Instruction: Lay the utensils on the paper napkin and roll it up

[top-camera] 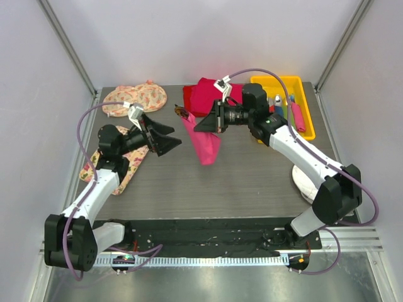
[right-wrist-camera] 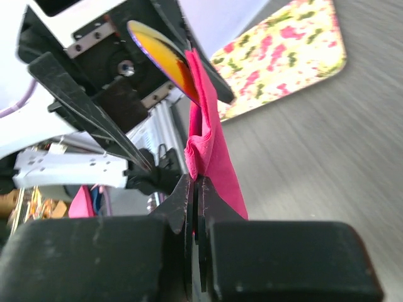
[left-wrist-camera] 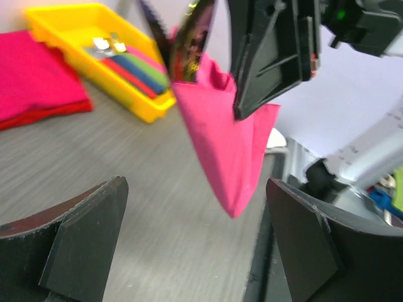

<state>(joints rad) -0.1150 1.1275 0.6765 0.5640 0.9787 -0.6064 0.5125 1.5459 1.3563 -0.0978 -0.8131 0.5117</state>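
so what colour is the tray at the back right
Yellow; the tray shows best in the top view.

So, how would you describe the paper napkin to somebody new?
Look at the middle of the dark table. There the paper napkin hangs from the right gripper. Unlike the folded red cloth behind, it is a thin bright pink sheet.

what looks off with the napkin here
The napkin is not lying flat on the table. It hangs bunched in mid-air, pinched by the shut right gripper. A shiny spoon-like head pokes up beside its top edge. The open left gripper stands apart from it.
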